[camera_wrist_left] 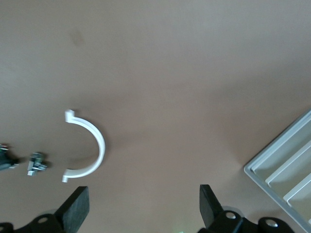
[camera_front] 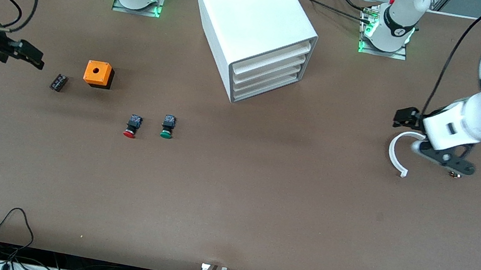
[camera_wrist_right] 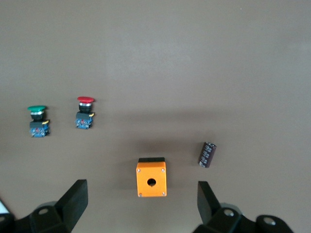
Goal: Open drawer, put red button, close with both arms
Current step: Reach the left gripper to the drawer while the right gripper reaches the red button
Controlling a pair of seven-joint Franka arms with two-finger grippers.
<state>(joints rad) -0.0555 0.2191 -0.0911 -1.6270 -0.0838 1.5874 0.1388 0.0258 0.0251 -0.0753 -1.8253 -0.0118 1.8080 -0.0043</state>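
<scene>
Nothing is looking done yet; the drawer (camera_front: 269,62) is sitting closed; the red button (camera_front: 131,126) is lying on the table (camera_front: 230,200); the left gripper (camera_wrist_left: 143,206) and right gripper (camera_wrist_right: 141,204) are hovering with fingers spread, gripping nothing.

The table (camera_front: 230,200) is plain matte brown; the cabinet (camera_front: 249,12) and its drawer (camera_front: 267,69) are white. The red button (camera_front: 131,126) has a red cap on a black-and-blue body (its twin, the green button (camera_front: 168,126), has a green cap). The box (camera_front: 98,73) is orange over black, the capacitor (camera_front: 58,82) black, the curved clip (camera_front: 397,154) white
</scene>
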